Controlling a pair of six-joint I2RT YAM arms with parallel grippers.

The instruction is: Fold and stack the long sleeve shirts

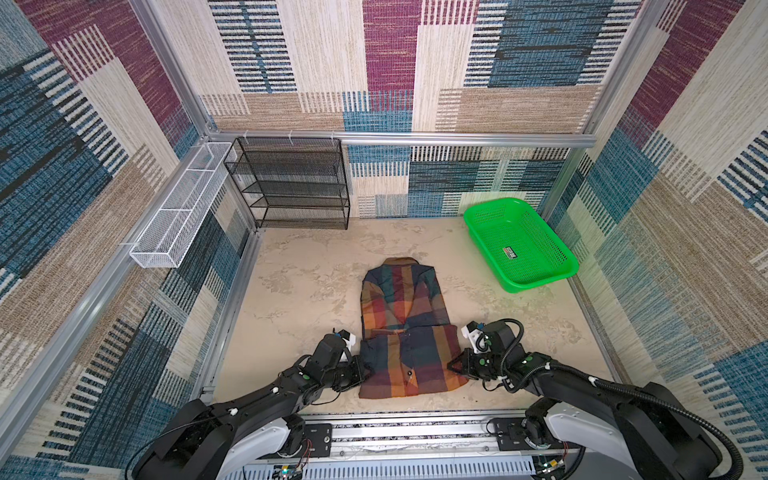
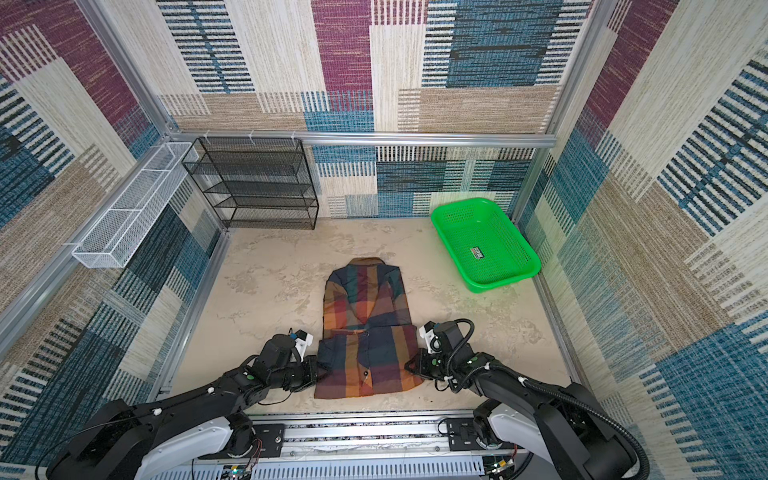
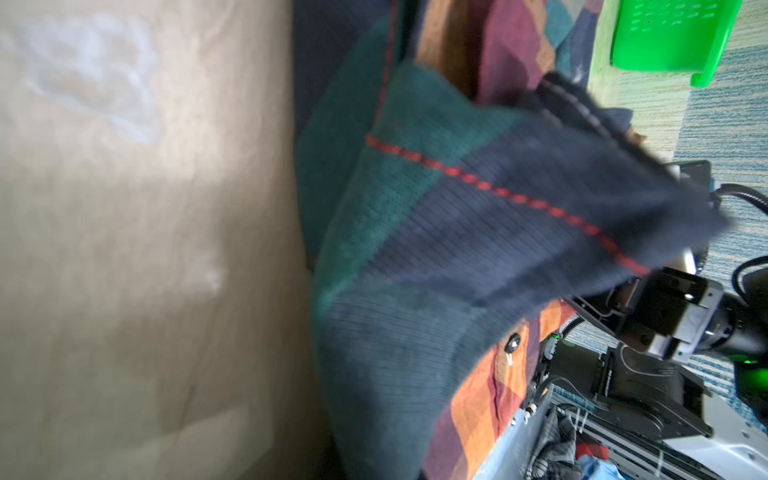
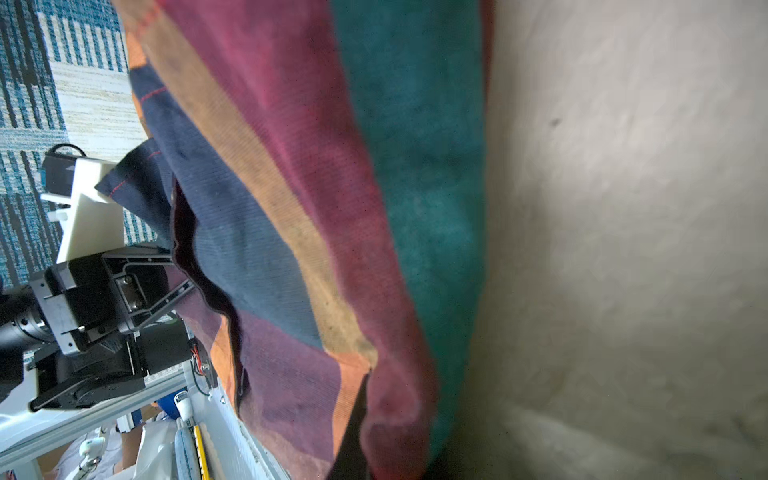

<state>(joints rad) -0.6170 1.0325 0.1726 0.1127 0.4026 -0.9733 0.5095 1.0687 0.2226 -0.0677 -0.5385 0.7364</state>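
- Patchwork carpet in blue, maroon and tan lined the walls around the mottled beige bench (image 1: 299,291). Where was the garment?
- The plaid shirt (image 1: 405,324) lay on the bench, well apart from the green basket (image 1: 519,245). It was narrowed to a long strip, with its brown collar at the end nearer the basket and its hem at the far end.
- And the claws?
- Both were pinched together on cloth. The left claw (image 1: 365,371) gripped the shirt's side edge away from the basket. The right claw (image 1: 454,368) gripped the edge on the basket's side. Both were at the hem half, and both wrist views showed plaid fabric raised off the bench between them.
- So what was the step?
- By my reading, folding the hem half over toward the collar. To do it well, the claws would need to rise together and travel level toward the basket end. The cloth between them should be taut but not stretched, so the tucked sides did not spill out.
- Risks?
- The fabric looked soft and thick, so a shallow pinch might catch only the top layer. Landing the hem square at the collar, then letting go low, would probably give a tidy packet. No second shirt showed, so stacking could wait.
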